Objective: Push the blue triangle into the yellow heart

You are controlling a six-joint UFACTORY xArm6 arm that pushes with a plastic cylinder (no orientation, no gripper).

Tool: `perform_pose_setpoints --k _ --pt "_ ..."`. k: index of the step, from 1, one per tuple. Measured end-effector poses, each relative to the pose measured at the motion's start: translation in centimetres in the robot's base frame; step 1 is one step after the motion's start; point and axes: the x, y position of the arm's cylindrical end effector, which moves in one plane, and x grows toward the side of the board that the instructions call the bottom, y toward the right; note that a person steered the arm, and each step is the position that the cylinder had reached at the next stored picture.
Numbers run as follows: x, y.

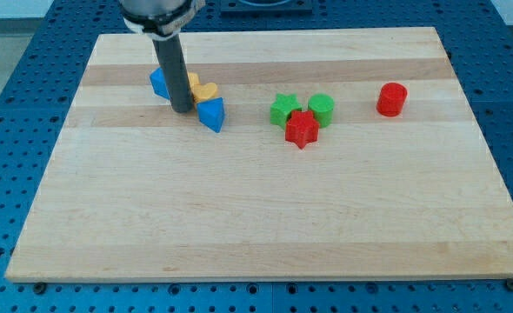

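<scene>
Low over the wooden board at the view's upper left, my tip (a bare rod, no jaws, holding nothing) sits just left of the blue triangle, with the yellow heart right above that triangle and touching it. The triangle is a bright blue wedge, its point aimed toward the view's bottom, and another blue block peeks out left of the rod. Well off to the right, a green star, green cylinder and red star huddle together, and a red cylinder stands alone.
</scene>
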Motion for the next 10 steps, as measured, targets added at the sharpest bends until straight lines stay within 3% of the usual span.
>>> perform_pose_setpoints --k 2,4,5,6,8,9,10 --pt "0.6 -1.4" --pt "7.8 -1.5" --pt "7.9 -4.4" --pt "5.5 -8.7" --pt "-7.7 -13.9" --pt "-9.9 -9.8" --pt "-9.8 -9.3"
